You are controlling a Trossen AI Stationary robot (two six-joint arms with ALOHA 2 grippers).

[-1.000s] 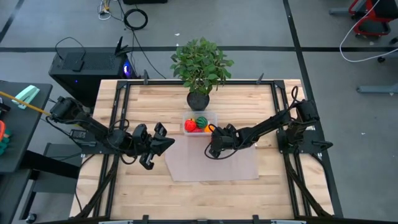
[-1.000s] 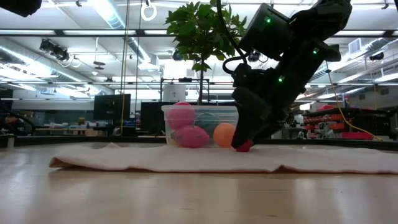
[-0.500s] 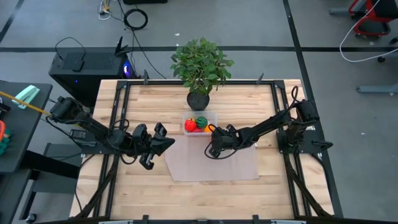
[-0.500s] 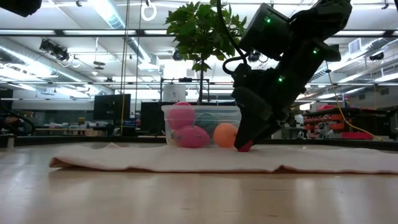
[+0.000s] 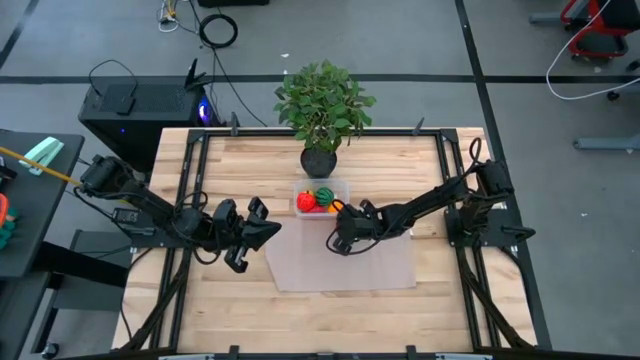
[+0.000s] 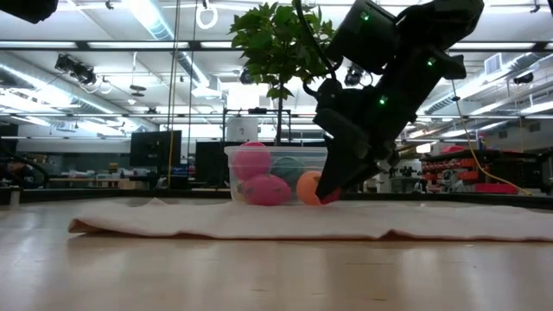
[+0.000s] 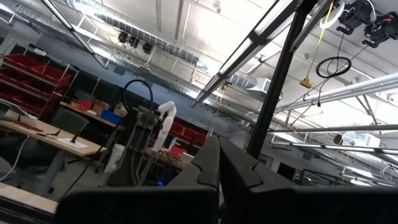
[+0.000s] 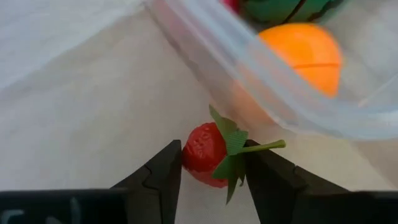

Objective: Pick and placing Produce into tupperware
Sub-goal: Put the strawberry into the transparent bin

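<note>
- Between my right jaws (image 8: 211,163) sits a red strawberry (image 8: 208,151), pinched from both sides just above the pale mat (image 5: 345,262).
- Just beyond those jaws stands the clear container (image 6: 278,175), holding an orange ball (image 8: 301,51) and other toy produce.
- My left jaws (image 5: 262,226) hang over the tabletop (image 5: 440,300), well apart from the container, pressed together on nothing.

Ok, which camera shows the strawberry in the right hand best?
The right wrist view: the strawberry sits pinched between the right hand's fingers, beside the tupperware. Low view shows a red sliver; the high view hides it; left wrist misses it.
</note>
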